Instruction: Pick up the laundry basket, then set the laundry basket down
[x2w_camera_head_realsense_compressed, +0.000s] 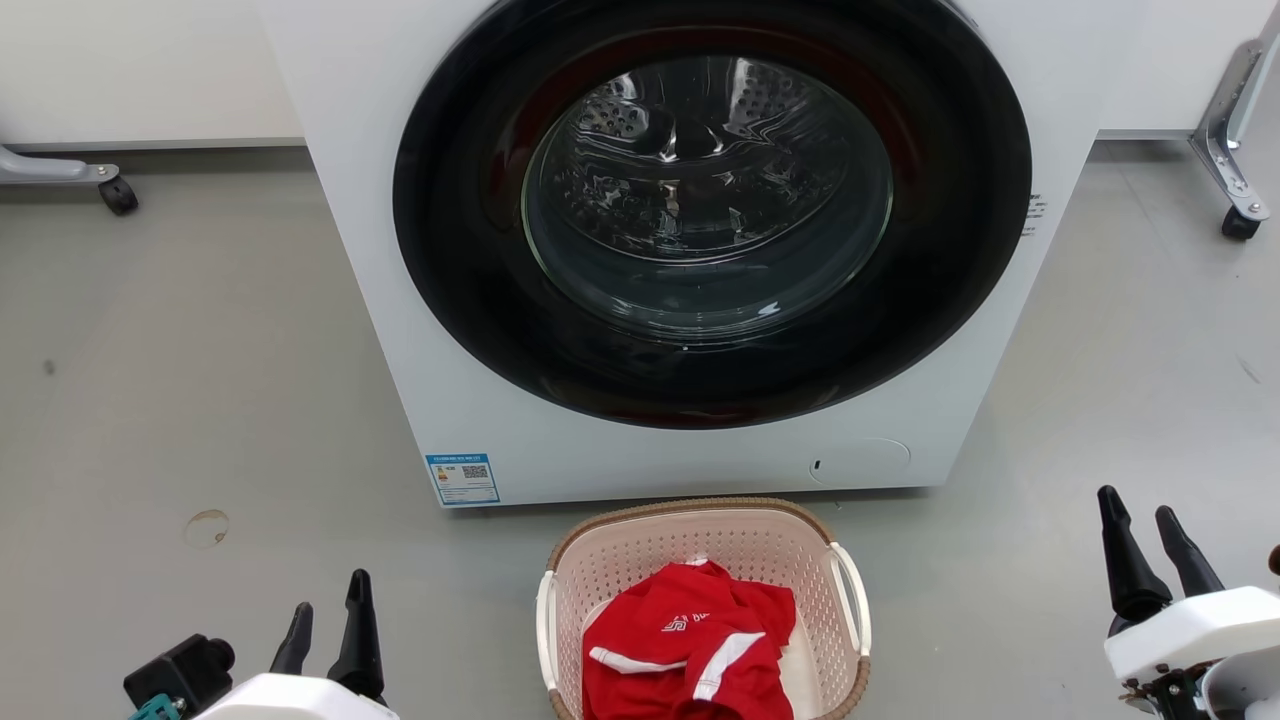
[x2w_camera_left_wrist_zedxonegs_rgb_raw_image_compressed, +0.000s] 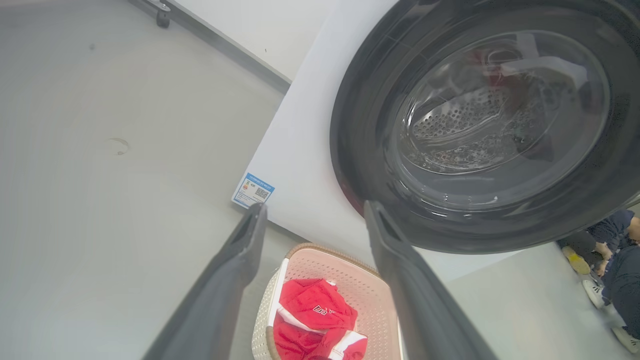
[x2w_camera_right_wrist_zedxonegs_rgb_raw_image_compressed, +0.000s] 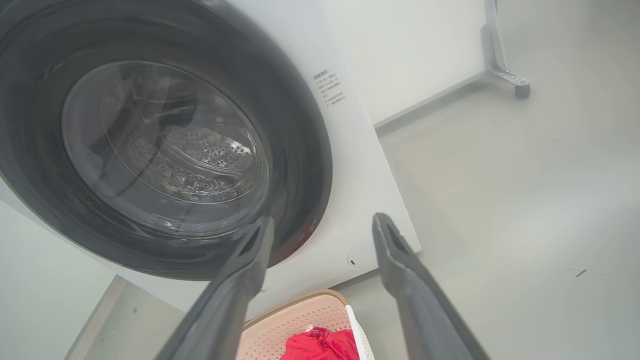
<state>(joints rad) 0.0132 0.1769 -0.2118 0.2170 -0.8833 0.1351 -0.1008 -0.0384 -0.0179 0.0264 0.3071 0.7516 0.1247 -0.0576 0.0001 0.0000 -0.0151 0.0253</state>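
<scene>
Standing on the grey floor (x2w_camera_head_realsense_compressed: 200, 400) at the bottom centre of the head view, the small oval pale pink-beige perforated plastic laundry basket (x2w_camera_head_realsense_compressed: 650, 560) sat just in front of the white front-loading washing machine (x2w_camera_head_realsense_compressed: 400, 300), with a red-and-white garment (x2w_camera_head_realsense_compressed: 690, 640) heaped inside it. The left gripper (x2w_camera_head_realsense_compressed: 330, 600) hovered at the lower left and the right gripper (x2w_camera_head_realsense_compressed: 1137, 507) at the lower right, both well apart from the basket, jaws spread and holding nothing.

The step in hand looked like the approach for the pick-up. Doing it well would likely have meant bringing each gripper inward and down to its own side, the left to the white left handle (x2w_camera_head_realsense_compressed: 545, 630) and the right to the white right handle (x2w_camera_head_realsense_compressed: 855, 600). Closing both together should have kept the light basket from skidding. A level, even lift would probably have kept the garment from spilling, and the far rim, close to the machine, called for care.
</scene>
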